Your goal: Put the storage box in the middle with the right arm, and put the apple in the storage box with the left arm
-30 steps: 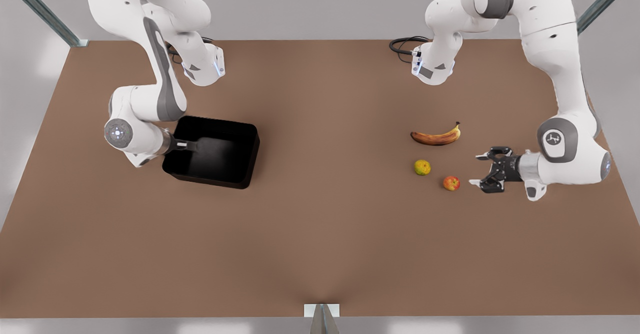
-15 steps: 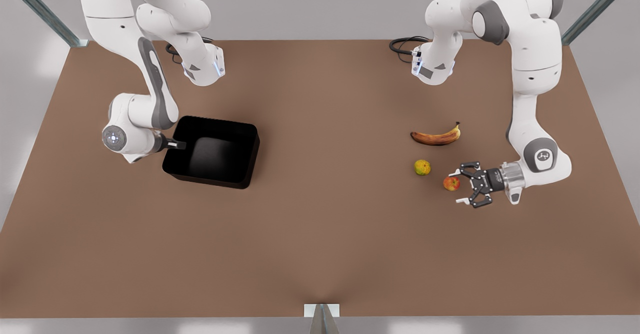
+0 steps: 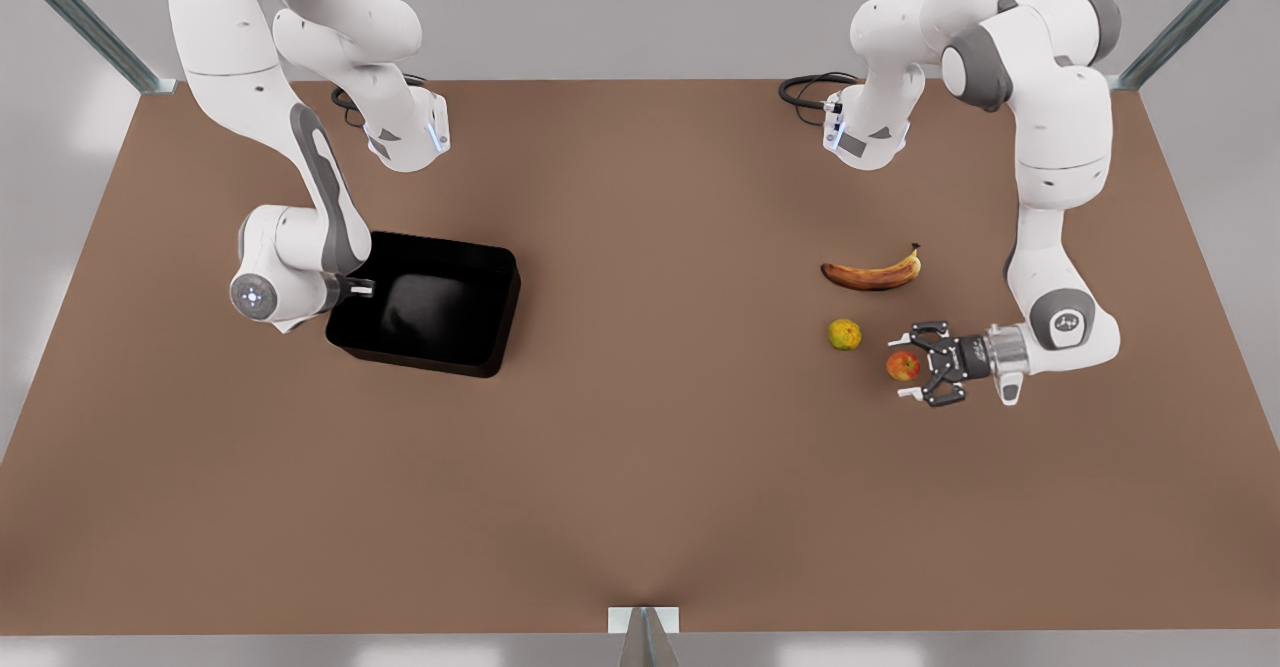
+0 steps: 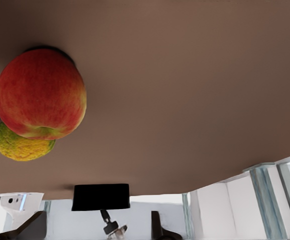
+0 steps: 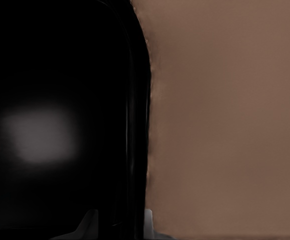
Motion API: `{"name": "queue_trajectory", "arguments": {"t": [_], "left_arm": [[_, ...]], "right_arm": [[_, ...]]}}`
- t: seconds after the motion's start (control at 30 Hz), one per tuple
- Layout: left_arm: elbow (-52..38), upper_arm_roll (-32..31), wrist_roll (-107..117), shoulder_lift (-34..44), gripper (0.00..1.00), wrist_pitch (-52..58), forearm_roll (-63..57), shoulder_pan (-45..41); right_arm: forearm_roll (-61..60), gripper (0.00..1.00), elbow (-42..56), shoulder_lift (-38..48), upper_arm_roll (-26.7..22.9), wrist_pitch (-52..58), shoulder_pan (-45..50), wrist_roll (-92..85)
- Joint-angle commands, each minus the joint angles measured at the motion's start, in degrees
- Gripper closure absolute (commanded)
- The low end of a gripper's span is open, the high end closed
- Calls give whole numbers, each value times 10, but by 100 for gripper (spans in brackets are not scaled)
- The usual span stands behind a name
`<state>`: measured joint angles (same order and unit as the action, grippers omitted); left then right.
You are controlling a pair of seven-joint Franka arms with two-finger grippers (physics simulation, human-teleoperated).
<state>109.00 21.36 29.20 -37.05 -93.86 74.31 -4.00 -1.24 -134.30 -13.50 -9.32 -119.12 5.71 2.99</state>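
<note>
Front view: left claw lies low on the tabletop at the front view's right, fingers spread wide either side of the apple, nothing gripped yet. Yellow-green fruit sits just beside the apple; banana farther back. Right claw at the left wall of the storage box, on the front view's left; whether it is clamped, cannot tell.

Risks, as I judge them: a finger nudging the round apple into a roll toward the neighbouring fruit; the box, off centre, slipping if only its thin wall is pinched.
</note>
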Motion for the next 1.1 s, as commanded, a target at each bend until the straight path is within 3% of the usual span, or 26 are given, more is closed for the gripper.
{"name": "queue_trajectory", "arguments": {"t": [0.0, 0.53, 0.67, 0.7, 0.77, 1.07], "left_arm": [[-2, 0, -2, -1, 0, 0, -2, 0], [2, 8, -75, -58, 0, -10, 32, 11], [1, 9, -69, -66, 0, -10, 44, 12], [1, 9, -67, -66, 4, -10, 44, 11], [1, 9, -59, -65, 27, -9, 54, 13], [17, 11, -59, -70, 24, -9, 67, 13]], "right_arm": [[0, 79, 0, 0, 0, 0, 0, 0], [0, 79, 30, -3, 5, 14, 0, -39], [-1, 79, 110, -22, 39, 59, 27, -39], [-1, 79, 122, -25, 52, 58, 29, -39], [-16, 79, 153, -30, 60, 58, 69, -39], [-110, 79, 383, -182, 80, 50, 212, -31]]}}
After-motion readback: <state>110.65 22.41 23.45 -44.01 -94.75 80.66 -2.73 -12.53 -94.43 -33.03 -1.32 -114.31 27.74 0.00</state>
